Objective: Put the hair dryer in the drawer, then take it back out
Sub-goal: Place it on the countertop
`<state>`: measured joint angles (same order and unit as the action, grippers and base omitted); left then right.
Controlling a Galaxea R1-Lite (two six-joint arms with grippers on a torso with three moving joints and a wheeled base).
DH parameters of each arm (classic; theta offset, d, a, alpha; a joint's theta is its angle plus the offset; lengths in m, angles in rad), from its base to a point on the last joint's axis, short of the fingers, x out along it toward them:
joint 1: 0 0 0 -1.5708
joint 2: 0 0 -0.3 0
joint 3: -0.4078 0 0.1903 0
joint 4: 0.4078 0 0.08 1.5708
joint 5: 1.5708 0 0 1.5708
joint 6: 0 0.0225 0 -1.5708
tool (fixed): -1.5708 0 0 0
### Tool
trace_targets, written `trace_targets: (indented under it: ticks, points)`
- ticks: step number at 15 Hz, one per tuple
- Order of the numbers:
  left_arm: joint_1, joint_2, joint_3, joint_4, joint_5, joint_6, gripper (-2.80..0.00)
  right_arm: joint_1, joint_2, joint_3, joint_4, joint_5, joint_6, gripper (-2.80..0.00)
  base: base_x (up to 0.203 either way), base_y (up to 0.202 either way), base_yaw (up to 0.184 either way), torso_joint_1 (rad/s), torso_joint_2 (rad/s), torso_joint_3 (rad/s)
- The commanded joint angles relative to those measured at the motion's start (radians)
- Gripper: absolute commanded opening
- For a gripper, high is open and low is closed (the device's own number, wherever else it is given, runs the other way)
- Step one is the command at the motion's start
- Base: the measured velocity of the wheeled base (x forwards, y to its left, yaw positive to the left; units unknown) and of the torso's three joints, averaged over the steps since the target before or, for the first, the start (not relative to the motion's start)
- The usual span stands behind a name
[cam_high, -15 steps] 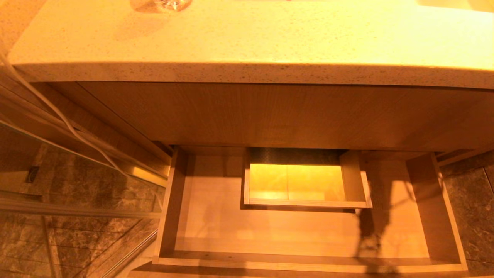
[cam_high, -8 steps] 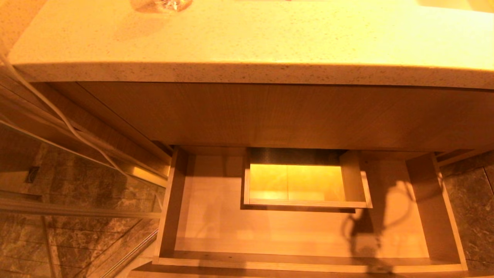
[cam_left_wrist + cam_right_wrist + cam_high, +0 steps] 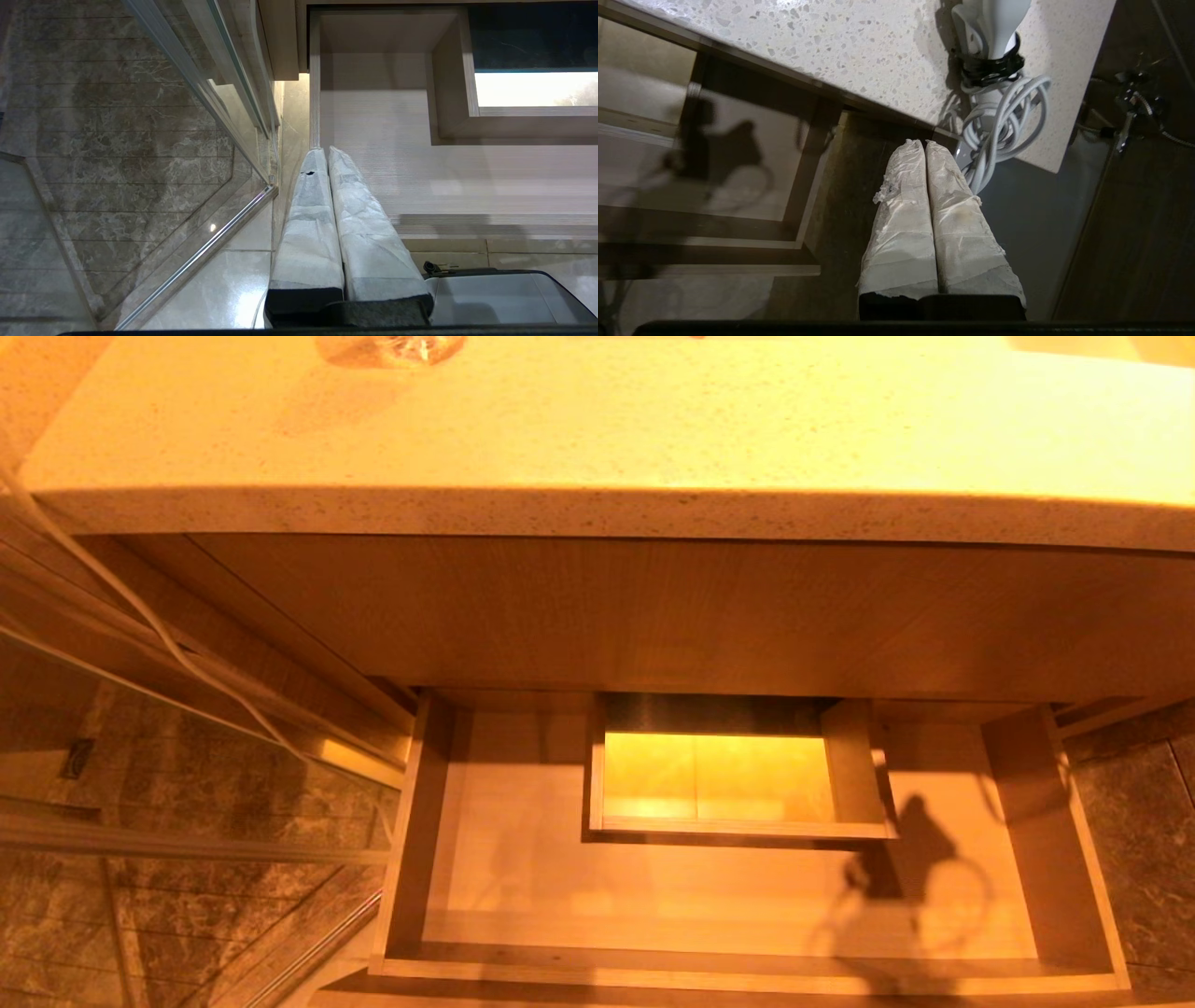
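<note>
The white hair dryer [image 3: 990,23] lies on the speckled countertop [image 3: 859,46] near its corner. Only its handle end shows, ringed by a black tie [image 3: 994,67], and its bundled cord [image 3: 1004,126] hangs over the counter edge. My right gripper [image 3: 924,142] is shut and empty, its tips just beside the cord, off the counter. The light-wood drawer [image 3: 747,975] stands pulled out under the counter with nothing on its floor. The left gripper [image 3: 322,150] is shut and empty, parked over the drawer's [image 3: 373,140] left side. No gripper shows in the head view.
A boxed cut-out [image 3: 738,775] sits at the drawer's back middle. A glass door with a metal rail [image 3: 187,840] and a white cable [image 3: 140,607] are on the left. Dark pipe fittings [image 3: 1129,107] hang beyond the counter corner. A shadow [image 3: 920,887] lies on the drawer floor.
In the head view the dark shadow on the drawer's right floor has shifted to the right and now shows a looped shape. The drawer and counter have not moved.
</note>
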<state>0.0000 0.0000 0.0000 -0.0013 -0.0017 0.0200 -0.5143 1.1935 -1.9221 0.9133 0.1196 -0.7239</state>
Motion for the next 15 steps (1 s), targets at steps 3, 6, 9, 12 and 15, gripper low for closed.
trace_targets:
  ticks: [3,6,9,12,15]
  points:
    - [0.0,0.0,0.002,0.0,0.0,0.0,-2.8,0.001,-0.014,0.01,0.034,0.0,0.061,-2.8,0.0,0.0,0.0,0.0,0.0,0.0]
    - [0.0,0.0,0.002,0.0,0.0,0.0,-2.8,0.002,-0.039,0.036,0.022,0.001,0.093,-2.8,0.0,0.0,0.0,0.0,0.0,0.0]
    - [0.0,0.0,0.002,0.0,0.0,0.0,-2.8,0.002,-0.059,0.05,0.017,0.003,0.099,-2.8,0.0,0.0,0.0,0.0,0.0,0.0]
    - [0.0,0.0,0.002,0.0,0.0,0.0,-2.8,0.002,-0.066,0.06,0.009,0.005,0.1,-2.8,0.0,0.0,0.0,0.0,0.0,0.0]
    - [0.0,0.0,0.002,0.0,0.0,0.0,-2.8,0.0,-0.06,0.057,0.001,0.003,0.101,-2.8,0.0,0.0,0.0,-0.008,0.0,-0.009]
